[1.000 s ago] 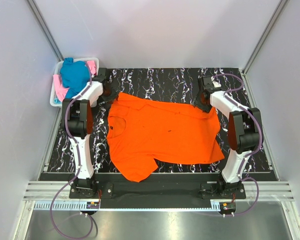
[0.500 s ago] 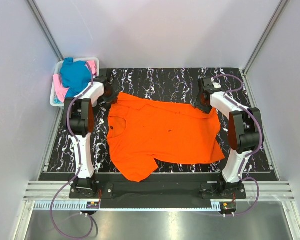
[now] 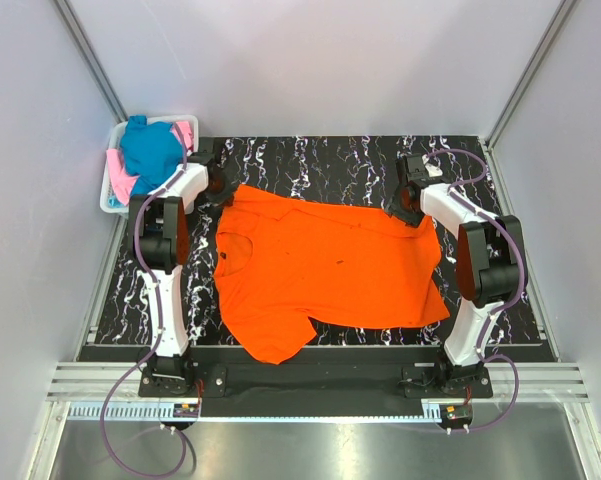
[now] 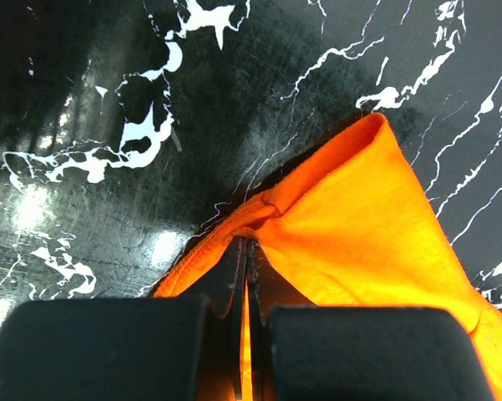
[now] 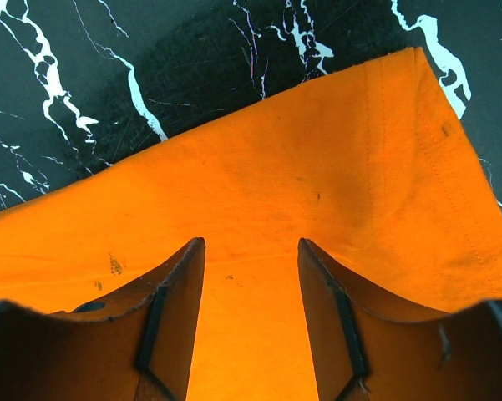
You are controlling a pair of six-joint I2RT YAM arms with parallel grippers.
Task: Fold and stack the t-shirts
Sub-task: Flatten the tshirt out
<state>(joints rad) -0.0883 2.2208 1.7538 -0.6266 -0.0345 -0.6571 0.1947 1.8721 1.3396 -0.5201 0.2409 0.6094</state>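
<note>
**Scene from above, with wrist details.** The table (image 3: 330,160), black with white veining, carries the orange shirt (image 3: 320,265). We see the shirt spread flat and unfolded at the frame's centre, collar toward the left. At upper left, a basket (image 3: 107,203) holds the teal shirt (image 3: 148,150) and the pink shirt (image 3: 123,186), which we take to be waiting their turn. The left pincer (image 4: 246,251) is pressed together on a bunched edge at the orange shirt's upper left. The right pincer (image 5: 251,246) is spread, above the cloth just inward of the upper-right hem corner without gripping it. We judge that both far corners are being taken so that the far edge can be drawn toward the frame's bottom for a first fold.
</note>
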